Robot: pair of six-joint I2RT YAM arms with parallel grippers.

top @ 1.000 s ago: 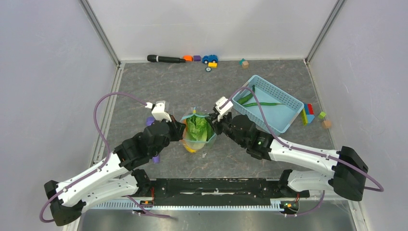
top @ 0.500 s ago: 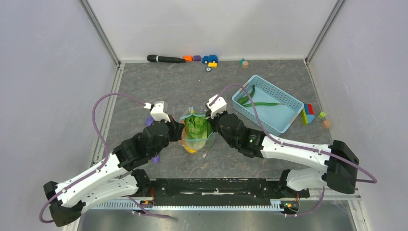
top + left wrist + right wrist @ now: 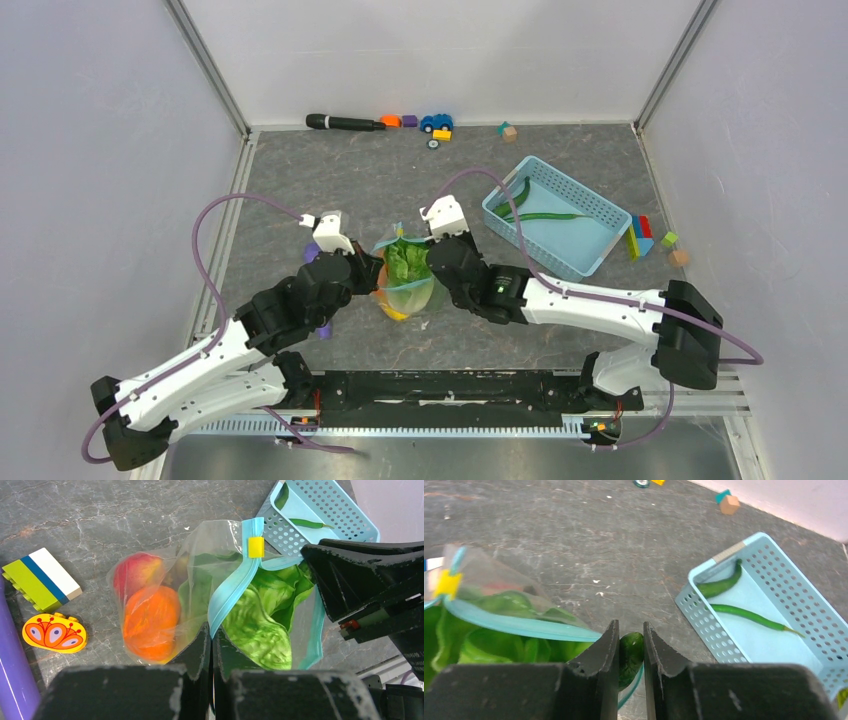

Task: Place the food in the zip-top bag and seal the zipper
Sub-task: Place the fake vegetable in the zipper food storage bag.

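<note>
The grey marbled surface (image 3: 400, 180) is carrying a light-blue lattice basket (image 3: 585, 240), which is sitting at 2 o'clock from the zip-top bag (image 3: 408, 285), and the bag is slumping near the middle of the surface between the two arms. The left end effector (image 3: 211, 635) is closing in from 9 o'clock, its fingers clamped on the zipper (image 3: 235, 590) and lifting one lip so the mouth is gaping. The right end effector (image 3: 630, 635) is reaching in from 3 o'clock, clamped on a green pod (image 3: 630, 655) that is hanging right at the bag's mouth, not yet released. Inside the bag a lettuce (image 3: 255, 625) is filling the opening, with an orange (image 3: 150, 622) and a red fruit (image 3: 137, 570) pressing against the clear film behind it. Two more pods (image 3: 749, 616) are lying in the basket. The film is looking thin, floppy and slick, so it is likely sagging wherever it is unsupported; the stiffer teal strip is probably the best place to grip. The pod is seeming light and firm, best pinched mid-length. A yellow slider (image 3: 256, 547) is sitting at the strip's far end, at 12 o'clock in the left wrist view.
</note>
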